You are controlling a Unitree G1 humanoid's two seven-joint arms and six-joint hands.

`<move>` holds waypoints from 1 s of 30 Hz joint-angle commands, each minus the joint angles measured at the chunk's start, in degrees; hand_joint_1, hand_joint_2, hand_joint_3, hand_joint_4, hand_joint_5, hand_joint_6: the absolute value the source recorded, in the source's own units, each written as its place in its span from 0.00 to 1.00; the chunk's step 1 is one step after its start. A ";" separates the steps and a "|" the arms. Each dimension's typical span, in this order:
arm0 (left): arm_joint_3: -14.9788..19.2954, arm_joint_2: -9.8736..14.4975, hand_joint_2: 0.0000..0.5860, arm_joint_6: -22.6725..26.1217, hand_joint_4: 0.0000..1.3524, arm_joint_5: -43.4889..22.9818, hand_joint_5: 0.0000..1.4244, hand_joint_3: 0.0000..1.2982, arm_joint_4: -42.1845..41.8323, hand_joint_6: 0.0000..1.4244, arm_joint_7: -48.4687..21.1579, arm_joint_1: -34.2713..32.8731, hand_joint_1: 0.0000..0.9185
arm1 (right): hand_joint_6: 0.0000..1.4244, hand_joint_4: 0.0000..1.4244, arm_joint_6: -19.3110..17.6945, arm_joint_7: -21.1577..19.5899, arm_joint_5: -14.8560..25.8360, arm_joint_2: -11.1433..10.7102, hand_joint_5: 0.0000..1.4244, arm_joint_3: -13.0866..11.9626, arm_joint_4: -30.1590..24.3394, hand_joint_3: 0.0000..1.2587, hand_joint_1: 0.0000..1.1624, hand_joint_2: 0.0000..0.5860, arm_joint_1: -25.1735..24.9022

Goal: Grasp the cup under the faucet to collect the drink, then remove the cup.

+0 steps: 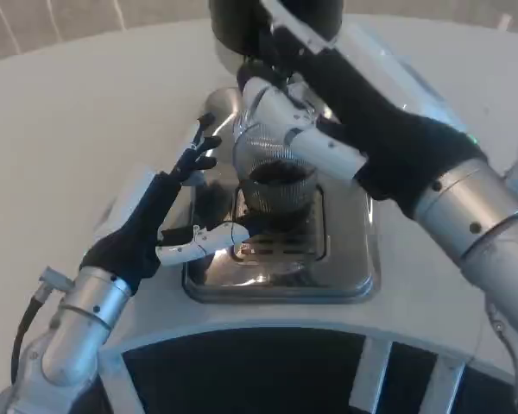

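White surface [86,112] fills the frame behind a shiny metal drip tray [345,276] that sits at centre, with a slotted grate [281,246] in its middle. On that grate stands the cup [276,172], a clear ribbed one with dark drink showing inside, directly below the black dispenser [242,21] at the top edge (the faucet itself is hidden behind the right arm).

From the right of the frame the right robot hand [306,129] reaches in, its white fingers spread beside the upper part of the cup, not holding it. From the lower left the left robot hand [186,207] sits beside the tray with its fingers spread apart and nothing in them; one white finger stretches toward the base of the cup, and whether it touches is hard to tell.

The cup looks partly filled, so the risk lies in the lift. A tilt on the way out would likely slop drink over the rim onto the tray. The ribbed wall may slip if the hold is loose. The outstretched left finger near the base could also knock the cup as it moves.
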 commanded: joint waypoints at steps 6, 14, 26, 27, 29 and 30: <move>-0.80 0.14 0.12 -0.90 0.08 0.40 0.12 0.00 -0.48 0.15 -0.15 0.61 0.48 | 0.00 0.00 -1.54 0.26 -2.64 -0.96 0.00 -2.46 -6.57 0.00 0.00 0.93 3.18; -0.84 0.43 0.12 -1.33 0.08 0.20 0.12 0.00 -0.79 0.15 -0.23 0.85 0.48 | 0.00 0.00 -0.86 4.53 -7.29 -4.81 0.00 -3.37 -11.53 0.00 0.00 0.93 9.31; -1.26 -0.02 0.12 -1.25 0.08 0.37 0.12 0.00 -1.04 0.16 -0.01 0.83 0.47 | 0.00 0.00 -0.30 11.83 -16.23 -6.33 0.00 -9.68 -20.36 0.00 0.00 0.93 22.97; -1.27 0.02 0.12 -1.23 0.08 0.35 0.12 0.00 -1.04 0.16 -0.02 0.79 0.47 | 0.00 0.00 -0.94 12.41 -17.18 -5.39 0.00 -9.78 -20.42 0.00 0.00 0.93 24.28; -1.20 0.12 0.12 -1.16 0.09 0.30 0.13 0.00 -1.09 0.16 0.07 0.73 0.47 | 0.00 0.00 -2.10 13.53 -18.93 -3.23 0.00 -9.97 -20.42 0.00 0.00 0.93 26.72; -1.13 0.17 0.12 -1.10 0.09 0.25 0.14 0.00 -1.13 0.16 0.11 0.71 0.47 | 0.00 0.00 -2.75 14.22 -19.76 -2.04 0.00 -10.20 -20.42 0.00 0.00 0.93 27.53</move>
